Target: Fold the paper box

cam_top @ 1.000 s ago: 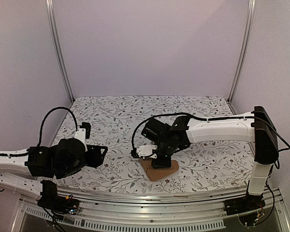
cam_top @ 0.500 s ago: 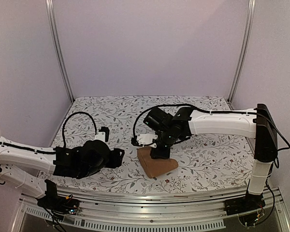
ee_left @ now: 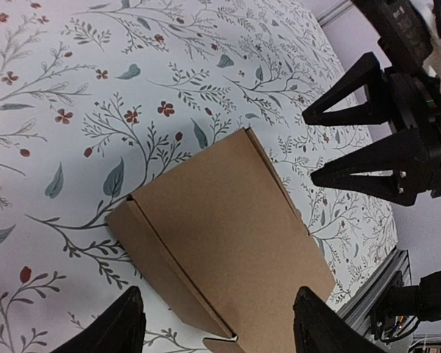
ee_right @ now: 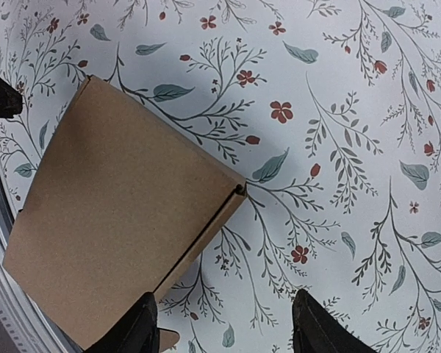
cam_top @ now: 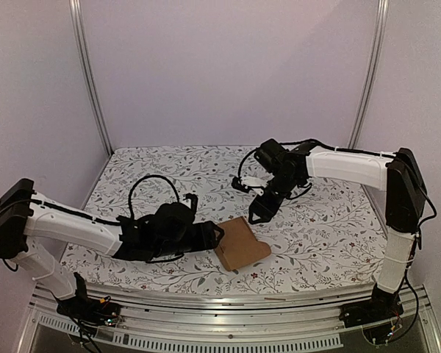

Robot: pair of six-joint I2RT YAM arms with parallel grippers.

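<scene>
On floral bench [cam_top: 154, 176], noted paper box [cam_top: 242, 245] lying flat near front edge. Observed right tool [cam_top: 256, 215] withdrawn, jaws apart, empty. Found left tool [cam_top: 217, 234] brought alongside, jaws wide. Suggests handover for next fold.

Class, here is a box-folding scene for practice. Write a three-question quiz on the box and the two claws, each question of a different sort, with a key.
1. True or false: the right claw is clamped on the paper box.
2. Which claw is nearer the box? A) the left claw B) the right claw C) both equally far
3. Fill in: the jaws of both claws stand ____.

Key: 1 false, as it hangs clear of the box with nothing between its jaws; 2 A; 3 open.
</scene>
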